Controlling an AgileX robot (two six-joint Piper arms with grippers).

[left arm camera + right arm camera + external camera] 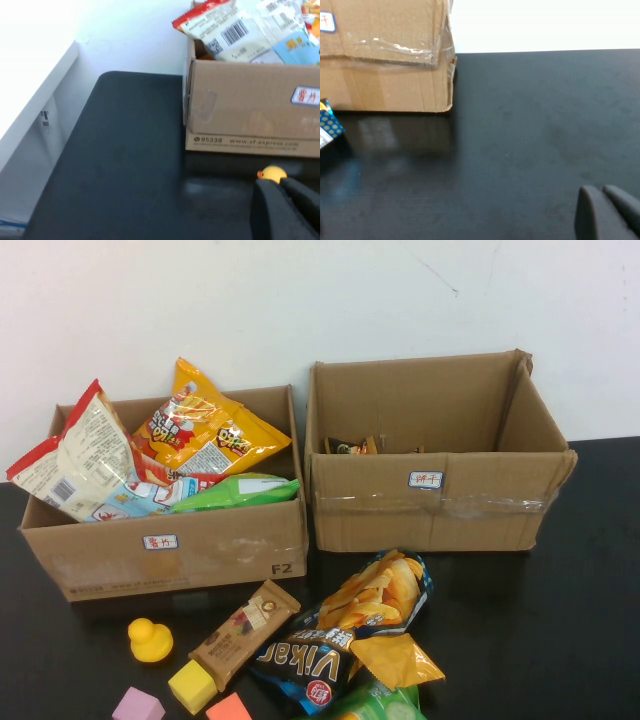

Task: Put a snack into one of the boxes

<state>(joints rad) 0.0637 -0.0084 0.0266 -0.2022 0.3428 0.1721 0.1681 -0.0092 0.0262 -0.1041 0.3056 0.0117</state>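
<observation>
— Boxes first: what do we see along the far edge of the table (600, 570)?

— We see two open cardboard boxes side by side against the white wall in the high view. The left box (200, 550) sits at centre left, stuffed with snack bags that poke above its rim. The right box (430, 510) sits at centre right, nearly touching its neighbour, and holds only a small packet (352, 446) low against its back wall.

— And the loose snacks?

— We find them at the bottom centre of the high view: a brown snack bar (245, 632) lying diagonally, and a dark Vikar chip bag (385, 592) pointing toward the right box's lower edge. A yellow duck (150, 640) and coloured blocks (190, 687) lie at lower left.

— Where is the open room?

— We see bare black tabletop to the right of the right box and across the lower right of the high view. The left wrist view shows bare tabletop beside the left box's outer corner, out to the table's edge.

— The grippers?

— Neither shows in the high view. The left gripper (285, 192) appears at the lower right of its wrist view, its fingers closed together with nothing between them, near the duck. The right gripper (604, 196) shows at the lower right of its own view, likewise closed and empty, over bare table.
</observation>
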